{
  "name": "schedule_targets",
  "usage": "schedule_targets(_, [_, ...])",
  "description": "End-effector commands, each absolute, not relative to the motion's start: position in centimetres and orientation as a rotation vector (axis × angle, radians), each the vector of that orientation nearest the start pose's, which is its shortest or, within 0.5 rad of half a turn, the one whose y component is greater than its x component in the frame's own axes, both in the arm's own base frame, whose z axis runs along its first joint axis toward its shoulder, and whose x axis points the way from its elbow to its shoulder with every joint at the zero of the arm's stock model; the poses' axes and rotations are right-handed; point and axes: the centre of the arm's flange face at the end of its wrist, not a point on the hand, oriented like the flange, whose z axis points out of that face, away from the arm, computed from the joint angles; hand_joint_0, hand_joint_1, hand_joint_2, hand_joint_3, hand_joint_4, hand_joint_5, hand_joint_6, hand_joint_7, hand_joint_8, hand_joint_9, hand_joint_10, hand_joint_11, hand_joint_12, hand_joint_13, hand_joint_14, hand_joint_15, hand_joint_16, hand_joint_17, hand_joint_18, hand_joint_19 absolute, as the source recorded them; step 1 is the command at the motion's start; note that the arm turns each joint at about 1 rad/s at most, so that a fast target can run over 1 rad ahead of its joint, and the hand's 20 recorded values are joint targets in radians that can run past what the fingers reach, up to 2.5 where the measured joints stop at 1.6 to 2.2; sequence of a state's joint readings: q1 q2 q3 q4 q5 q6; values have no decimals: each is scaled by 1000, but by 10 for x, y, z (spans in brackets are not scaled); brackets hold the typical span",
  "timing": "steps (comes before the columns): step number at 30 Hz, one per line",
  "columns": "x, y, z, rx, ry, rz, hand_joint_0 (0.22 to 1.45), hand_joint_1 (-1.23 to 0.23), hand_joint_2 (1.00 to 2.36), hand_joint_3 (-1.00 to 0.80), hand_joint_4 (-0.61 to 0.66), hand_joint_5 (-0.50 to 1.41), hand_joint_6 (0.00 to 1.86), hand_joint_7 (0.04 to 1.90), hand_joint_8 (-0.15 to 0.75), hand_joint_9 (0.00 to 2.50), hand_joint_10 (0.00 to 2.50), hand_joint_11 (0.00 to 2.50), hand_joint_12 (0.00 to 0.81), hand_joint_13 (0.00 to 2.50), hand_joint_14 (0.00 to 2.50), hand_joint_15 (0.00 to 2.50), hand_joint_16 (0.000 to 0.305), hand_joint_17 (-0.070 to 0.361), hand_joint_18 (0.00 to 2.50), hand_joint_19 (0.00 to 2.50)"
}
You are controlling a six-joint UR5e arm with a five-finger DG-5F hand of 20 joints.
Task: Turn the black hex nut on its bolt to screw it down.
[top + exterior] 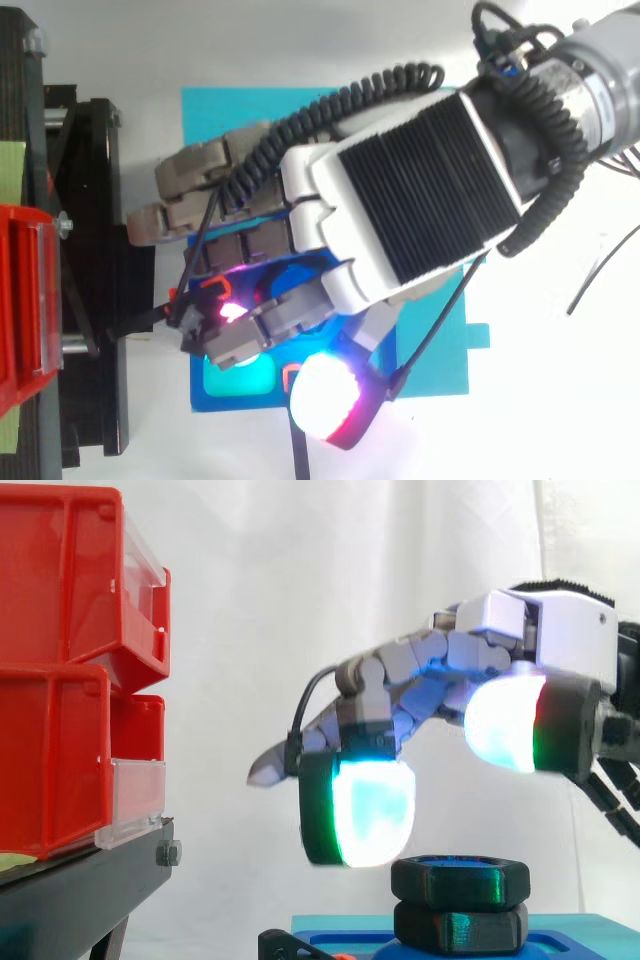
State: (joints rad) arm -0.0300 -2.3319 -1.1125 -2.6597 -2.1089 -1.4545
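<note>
Two black hex nuts sit stacked on the blue base (pixel 560 925) at the bottom of the side view, the upper nut (pixel 460 880) resting on the lower one (pixel 460 927). My hand (pixel 480 645) hovers just above them, coming in from the right. Its fingers are loosely extended toward the left and hold nothing. One glowing cyan fingertip pad (pixel 372 810) hangs just left of and above the upper nut, apart from it. In the top view my hand (pixel 400 200) lies over the blue base (pixel 220 110) and hides the nuts.
Stacked red bins (pixel 70 590) stand on a black stand (pixel 80 890) at the left, close to the outstretched fingers. From above, the stand (pixel 90 200) and a red bin (pixel 25 300) border the blue base on the left. A white curtain is behind.
</note>
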Motion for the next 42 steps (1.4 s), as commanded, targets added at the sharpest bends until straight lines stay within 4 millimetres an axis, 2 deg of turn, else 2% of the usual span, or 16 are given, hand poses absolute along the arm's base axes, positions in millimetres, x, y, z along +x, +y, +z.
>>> schedule_targets(1, [766,-93,261,-338,1404,441,505,-254,1000,-500,-82,27,509,1218,265,948,6,148,317,582,0,17,49,110,420,536])
schedule_targets(6, [768,-76,259,-331,1409,443,505,-258,1000,-500,-92,29,509,1225,267,944,6,149,317,582,0,10,49,110,420,528])
schedule_targets(13, [771,-66,260,-325,1405,439,504,-259,1000,-500,-101,32,509,1236,263,941,6,147,317,580,0,16,49,110,421,530])
schedule_targets(20, [770,-66,257,-324,1411,440,504,-262,1000,-500,-122,35,510,1250,263,941,6,142,315,579,0,13,49,110,420,530])
schedule_targets(28, [765,-74,243,-324,1398,431,504,-268,1000,-500,-118,32,510,1233,264,945,7,149,316,581,0,12,49,110,419,535])
schedule_targets(31, [765,-76,243,-323,1394,430,505,-269,1000,-500,-80,22,508,1208,262,944,6,142,316,581,0,11,49,110,419,528])
schedule_targets(35, [764,-79,245,-323,1393,426,505,-272,1000,-500,45,10,506,1185,265,945,6,154,316,581,0,10,49,109,418,527])
schedule_targets(42, [763,-87,244,-318,1394,420,504,-272,1000,-500,120,1,505,1211,267,955,7,157,313,582,0,14,49,110,421,530])
